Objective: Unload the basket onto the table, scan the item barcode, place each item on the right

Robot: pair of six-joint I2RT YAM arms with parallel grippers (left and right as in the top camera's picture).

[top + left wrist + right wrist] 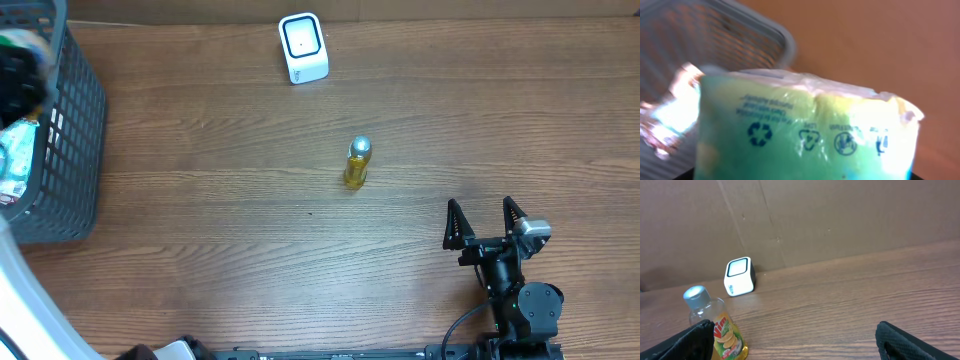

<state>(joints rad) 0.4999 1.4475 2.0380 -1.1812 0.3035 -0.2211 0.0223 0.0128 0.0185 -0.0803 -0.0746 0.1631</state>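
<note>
**Items for scanning.** A small clear plastic bottle of yellow liquid (357, 163), with a grey cap and a green-and-red label, stands upright ahead of the wide-open right pincer (481, 205) and to its left, apart from it. A white cube-shaped barcode scanner (302, 47), its dark-framed window facing up, sits farther ahead, beyond the bottle and well apart from it. A green-and-yellow plastic-wrapped packet (805, 130), printed with recycling symbols, fills the view directly before the left pincer (18, 78); it is gripped.
</note>
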